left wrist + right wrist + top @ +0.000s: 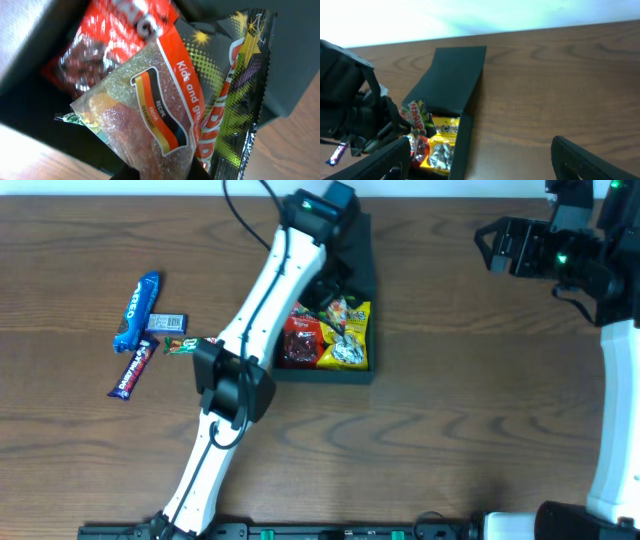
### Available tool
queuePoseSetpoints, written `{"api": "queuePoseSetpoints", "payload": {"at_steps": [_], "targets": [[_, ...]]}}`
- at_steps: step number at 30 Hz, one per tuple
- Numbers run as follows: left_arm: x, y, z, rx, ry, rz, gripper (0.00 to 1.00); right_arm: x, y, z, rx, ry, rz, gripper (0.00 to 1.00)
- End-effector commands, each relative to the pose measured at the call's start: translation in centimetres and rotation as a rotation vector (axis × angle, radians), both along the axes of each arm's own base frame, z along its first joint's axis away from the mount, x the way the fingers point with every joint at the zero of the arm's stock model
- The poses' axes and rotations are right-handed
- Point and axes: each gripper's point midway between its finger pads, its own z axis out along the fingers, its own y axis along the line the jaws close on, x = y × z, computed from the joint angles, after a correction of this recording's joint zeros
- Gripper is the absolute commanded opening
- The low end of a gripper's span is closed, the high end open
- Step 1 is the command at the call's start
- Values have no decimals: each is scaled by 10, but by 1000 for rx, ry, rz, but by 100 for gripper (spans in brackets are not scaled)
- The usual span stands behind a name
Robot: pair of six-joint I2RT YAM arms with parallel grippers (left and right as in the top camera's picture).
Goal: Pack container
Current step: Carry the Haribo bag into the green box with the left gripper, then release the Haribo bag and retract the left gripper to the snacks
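Packets (340, 330) in container (325, 375); bars (137, 310), perhaps four, left.

A dark brown wood-grain counter (450, 430) fills the scene, its grain running from the left edge to the right. Beyond the far edge stands a plain pale wall (470, 17), brightly lit with a faint bluish cast.

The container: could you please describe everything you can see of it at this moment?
The container is a matte, dark charcoal box, seemingly card or plastic, resting flat on the wooden table near its far edge. Its hinged lid is open, raised at the far side. Colourful snack packets lie inside, filling the near part. The left arm holds a packet above the box.
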Motion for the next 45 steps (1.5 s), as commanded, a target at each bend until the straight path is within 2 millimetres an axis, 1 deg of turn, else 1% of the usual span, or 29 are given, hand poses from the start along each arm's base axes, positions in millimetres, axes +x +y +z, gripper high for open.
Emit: {"api": "queuePoseSetpoints", "payload": {"at_steps": [1, 3, 7, 11, 17, 23, 26, 29, 30, 31, 32, 33, 34, 41, 43, 45], "targets": [[-2, 0, 6, 44, -27, 61, 6, -2, -2, 2, -9, -8, 6, 89], [-3, 3, 4, 79, -33, 65, 6, -3, -2, 2, -9, -6, 6, 89], [-16, 15, -3, 133, 31, 108, 6, -4, -2, 1, -8, 2, 6, 88], [-24, 21, -11, 166, 74, 126, 6, -5, -2, 0, -7, 6, 6, 89], [-28, 38, -27, 214, 135, 171, 6, -7, -1, -3, -5, 23, 6, 88], [-28, 54, -36, 239, 171, 196, 6, -8, -1, -3, -5, 24, 6, 89], [-27, 58, -40, 235, 183, 191, 6, -8, -1, -3, -4, 23, 6, 89], [-29, 56, -41, 216, 201, 184, 8, -7, -1, -3, -4, 23, 6, 89], [-30, 55, -41, 211, 204, 185, 22, -7, -1, -3, -4, 23, 6, 89], [-30, 54, -41, 204, 209, 185, 43, -7, -1, -3, -4, 23, 6, 89], [-31, 52, -41, 190, 217, 176, 71, -7, -1, -3, -2, 24, 3, 89], [-32, 50, -41, 176, 224, 168, 87, -7, -1, -3, -1, 24, 4, 89], [-33, 49, -40, 158, 234, 150, 95, -7, -1, -3, -1, 24, 4, 89], [-33, 42, -35, 57, 254, 8, 95, -7, -1, -3, -1, 24, 5, 89], [-30, 41, -30, 43, 229, -26, 95, -7, -1, -3, -2, 24, 5, 89], [-24, 39, -20, 26, 188, -53, 95, -7, -1, -3, -2, 24, 5, 88]]}}
